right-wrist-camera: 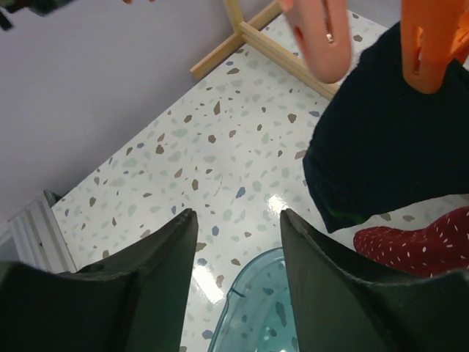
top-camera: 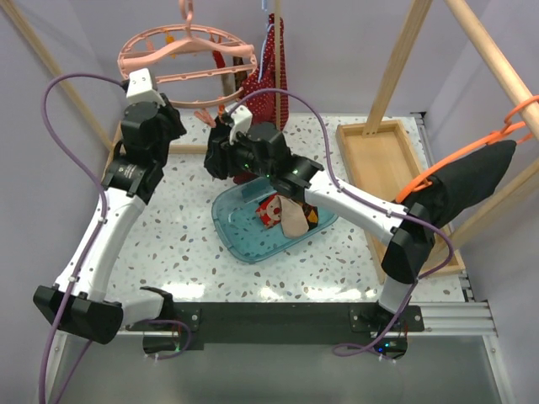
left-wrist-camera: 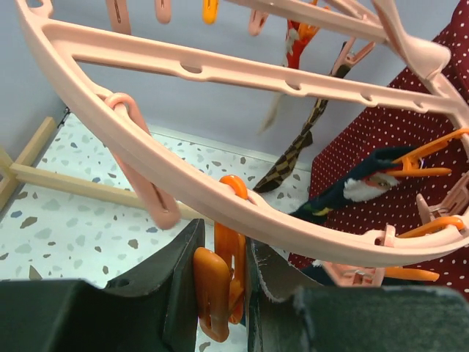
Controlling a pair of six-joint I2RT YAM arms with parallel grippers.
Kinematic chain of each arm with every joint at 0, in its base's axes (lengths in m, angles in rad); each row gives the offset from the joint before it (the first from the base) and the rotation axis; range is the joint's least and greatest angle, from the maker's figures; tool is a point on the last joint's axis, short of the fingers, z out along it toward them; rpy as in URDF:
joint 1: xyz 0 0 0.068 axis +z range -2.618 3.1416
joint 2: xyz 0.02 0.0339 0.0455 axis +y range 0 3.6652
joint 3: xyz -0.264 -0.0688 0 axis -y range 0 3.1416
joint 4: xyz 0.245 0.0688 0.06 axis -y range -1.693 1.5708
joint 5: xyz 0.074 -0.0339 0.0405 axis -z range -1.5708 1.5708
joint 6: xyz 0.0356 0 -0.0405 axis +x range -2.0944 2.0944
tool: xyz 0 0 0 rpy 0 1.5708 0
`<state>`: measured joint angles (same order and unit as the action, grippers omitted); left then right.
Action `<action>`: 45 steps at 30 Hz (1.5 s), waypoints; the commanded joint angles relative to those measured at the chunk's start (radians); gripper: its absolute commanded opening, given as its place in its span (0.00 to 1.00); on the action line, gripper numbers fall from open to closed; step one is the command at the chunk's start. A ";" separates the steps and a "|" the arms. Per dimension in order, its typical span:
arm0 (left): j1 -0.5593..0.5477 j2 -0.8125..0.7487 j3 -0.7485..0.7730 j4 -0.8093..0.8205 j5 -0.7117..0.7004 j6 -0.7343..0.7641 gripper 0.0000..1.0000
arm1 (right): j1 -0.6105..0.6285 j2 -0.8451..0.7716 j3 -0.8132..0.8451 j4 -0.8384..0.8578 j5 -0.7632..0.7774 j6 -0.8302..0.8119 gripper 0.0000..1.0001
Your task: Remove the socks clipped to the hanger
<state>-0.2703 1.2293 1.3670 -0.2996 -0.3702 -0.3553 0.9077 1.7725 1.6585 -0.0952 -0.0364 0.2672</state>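
The salmon-pink ring hanger (top-camera: 187,49) hangs at the back left, and its rim (left-wrist-camera: 183,172) crosses the left wrist view. My left gripper (top-camera: 139,80) is up at its near rim and is shut (left-wrist-camera: 223,246) on an orange clip (left-wrist-camera: 214,290) hanging from the ring. A brown argyle sock (left-wrist-camera: 294,158) and a dark sock (left-wrist-camera: 350,192) hang clipped further along. My right gripper (top-camera: 232,119) is open and empty (right-wrist-camera: 238,220) below the ring, beside a dark sock (right-wrist-camera: 388,147) held by an orange clip (right-wrist-camera: 434,37). Two socks (top-camera: 285,215) lie in the blue tray (top-camera: 240,244).
The red white-dotted garment (top-camera: 274,76) hangs right behind the ring and also shows in the left wrist view (left-wrist-camera: 410,132). A wooden tray (top-camera: 379,156) sits at the back right. Black cloth on an orange hanger (top-camera: 467,181) hangs at the right. Wooden frame posts stand around the table.
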 commanded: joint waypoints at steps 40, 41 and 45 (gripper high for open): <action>0.029 -0.097 0.138 -0.045 0.077 0.015 0.13 | -0.107 0.134 0.017 0.167 -0.123 -0.049 0.84; 0.029 -0.099 0.138 -0.047 0.080 0.012 0.13 | -0.105 0.133 0.017 0.169 -0.166 -0.045 0.84; 0.029 -0.097 0.133 -0.047 0.093 0.004 0.13 | -0.087 0.108 -0.023 0.207 -0.192 -0.022 0.85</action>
<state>-0.2489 1.1481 1.4578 -0.3763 -0.3073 -0.3481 0.8051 1.9064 1.6608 0.0284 -0.1623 0.2283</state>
